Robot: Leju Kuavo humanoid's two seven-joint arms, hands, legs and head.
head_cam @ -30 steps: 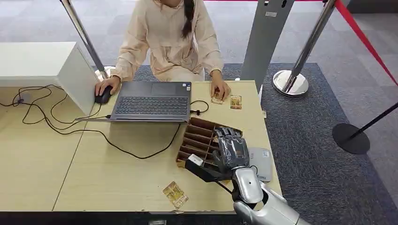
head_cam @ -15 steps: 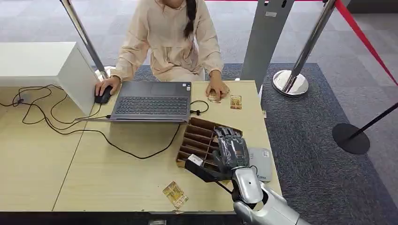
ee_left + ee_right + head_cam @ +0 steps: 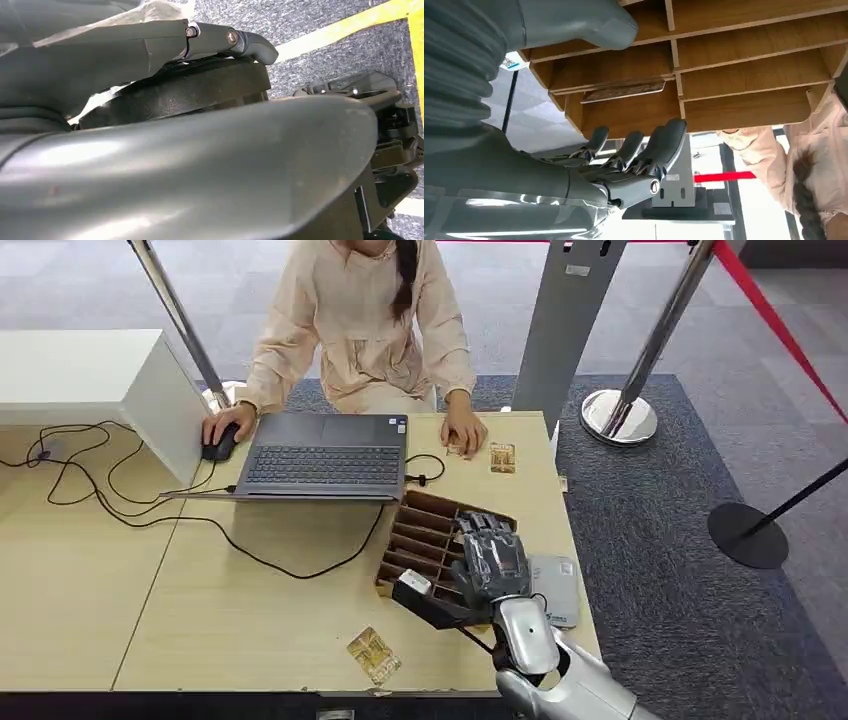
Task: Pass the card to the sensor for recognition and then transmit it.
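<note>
We judge the task barely begun. Our right hand (image 3: 492,558) hovers over the wooden rack (image 3: 420,540), fingers (image 3: 659,145) spread and holding nothing. In the right wrist view 1 card (image 3: 624,91) lies in a slot of the rack, just beyond the fingertips, not yet gripped. The grey sensor (image 3: 555,588) sits just beside the rack, untouched. Picking, scanning and handing over all remain. Our left hand (image 3: 165,65) hangs away from the rack; we cannot tell its state.
</note>
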